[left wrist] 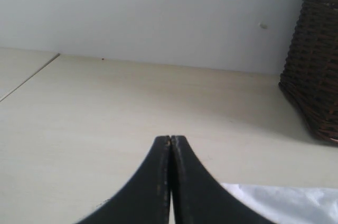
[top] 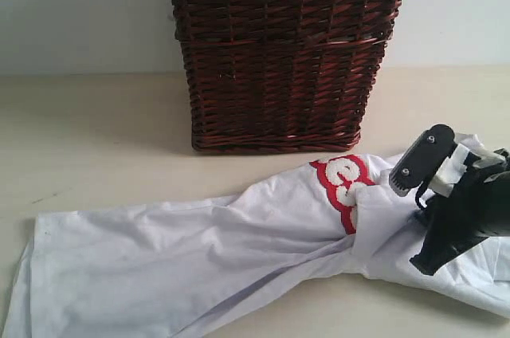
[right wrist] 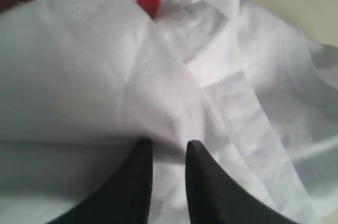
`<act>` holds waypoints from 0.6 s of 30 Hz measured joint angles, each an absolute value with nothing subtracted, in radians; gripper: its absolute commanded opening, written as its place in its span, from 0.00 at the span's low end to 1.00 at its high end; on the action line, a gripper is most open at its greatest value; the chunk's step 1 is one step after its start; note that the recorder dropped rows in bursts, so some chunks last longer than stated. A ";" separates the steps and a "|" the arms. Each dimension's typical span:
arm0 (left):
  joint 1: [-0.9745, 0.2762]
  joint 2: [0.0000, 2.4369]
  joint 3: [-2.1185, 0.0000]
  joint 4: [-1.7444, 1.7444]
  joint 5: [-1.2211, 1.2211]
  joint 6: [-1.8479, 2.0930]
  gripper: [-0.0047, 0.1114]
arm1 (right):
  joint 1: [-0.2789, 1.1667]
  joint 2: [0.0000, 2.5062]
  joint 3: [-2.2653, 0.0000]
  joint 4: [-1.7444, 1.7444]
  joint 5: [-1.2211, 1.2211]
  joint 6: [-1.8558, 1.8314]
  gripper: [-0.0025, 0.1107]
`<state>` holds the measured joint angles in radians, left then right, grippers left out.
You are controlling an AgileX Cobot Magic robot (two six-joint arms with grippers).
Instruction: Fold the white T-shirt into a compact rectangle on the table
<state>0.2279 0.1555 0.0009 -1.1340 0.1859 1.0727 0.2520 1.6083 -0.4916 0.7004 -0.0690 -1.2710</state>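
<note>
Exterior view first: the white T-shirt point(top: 199, 258) sprawls across the near part of the table point(top: 88, 131), rumpled and stretched long from the left edge to the right. Its red-outlined lettering point(top: 344, 186) peeks out just in front of the dark wicker basket point(top: 279, 59). And there's the right gripper point(top: 421, 258), down on the shirt's right-hand end, nose buried in the cloth!

Over to the left wrist view: the left gripper point(left wrist: 170, 139) has its jaws pressed flat together, nothing between them, hanging over bare tabletop. A white corner of the shirt shows just beside one finger, and the basket stands off at the edge.

Right wrist view now: white folds fill almost everything, with a flash of red lettering beyond. The jaws stand nearly together, sunk into the fabric, a ridge of shirt pinched between the tips.
</note>
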 measured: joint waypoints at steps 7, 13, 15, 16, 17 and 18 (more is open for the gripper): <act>0.228 0.156 0.001 -1.134 0.186 1.073 0.04 | 0.252 1.645 -0.492 0.700 -0.231 -1.264 0.22; 0.228 0.156 0.001 -1.134 0.186 1.073 0.04 | 0.257 1.615 -0.492 0.703 -0.249 -1.254 0.19; 0.228 0.156 0.001 -1.134 0.186 1.073 0.04 | 0.271 1.576 -0.492 0.670 -0.247 -1.238 0.15; 0.228 0.156 0.001 -1.134 0.186 1.073 0.04 | 0.283 1.556 -0.494 0.636 -0.237 -1.226 0.12; 0.228 0.156 0.001 -1.134 0.186 1.073 0.04 | 0.293 1.542 -0.497 0.602 -0.223 -1.216 0.08; 0.228 0.156 0.001 -1.134 0.186 1.073 0.04 | 0.310 1.533 -0.501 0.559 -0.203 -1.208 0.06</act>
<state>0.2279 0.1555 0.0009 -1.1340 0.1859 1.0727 0.3100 1.5327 -0.5010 0.5589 -0.2029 -1.2080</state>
